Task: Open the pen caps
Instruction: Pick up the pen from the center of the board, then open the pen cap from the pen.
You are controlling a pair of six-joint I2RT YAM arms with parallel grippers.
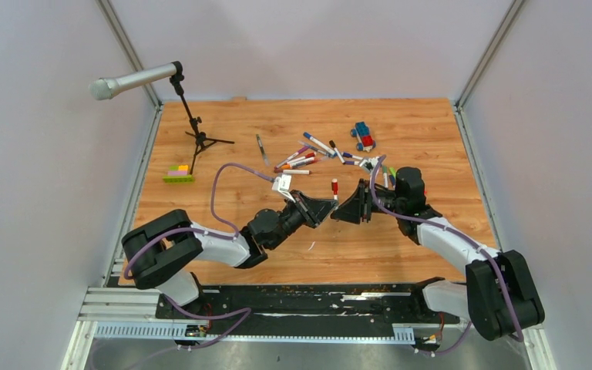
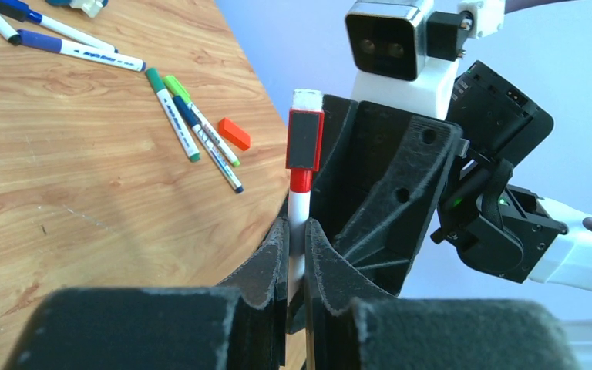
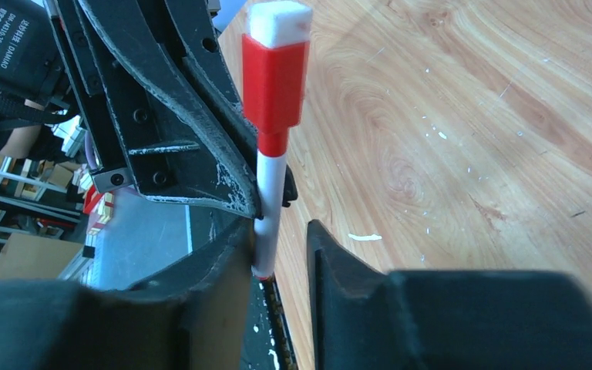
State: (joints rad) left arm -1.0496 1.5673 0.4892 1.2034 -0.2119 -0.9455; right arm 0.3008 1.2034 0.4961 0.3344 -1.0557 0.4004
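The left gripper point(image 2: 297, 231) is clenched on a pen point(image 2: 299, 202), its black, grainy fingers pinching the round white barrel so that the pen stands upright above the wooden counter point(image 1: 424, 127), nearer the arm bases than the toy car point(image 1: 364, 136) and a little to its left in the top view. The cap point(image 3: 275, 77) is on the pen's upper end: a square-sided red plastic sleeve topped with a white, felt-like block, with a narrow red collar just below it. The right gripper point(image 3: 280, 231) meets the left one head-on and is closing, its jaws standing on either side of the barrel below the cap. Only the right wrist view shows how they sit: the barrel lies against one finger, with a clear gap to the other. The left wrist view shows the clamp itself, plus a few slim green-capped pens point(image 2: 173, 116) lying flat beside a small orange block point(image 2: 234, 132), which the top view hardly resolves. The top view alone gives the layout: the other pens point(image 1: 308, 158) lie in a loose heap just left of the car, white barrels with red, blue and purple ends crossing one another, and a green-yellow brick bar point(image 1: 178, 177) sits far to the car's left.
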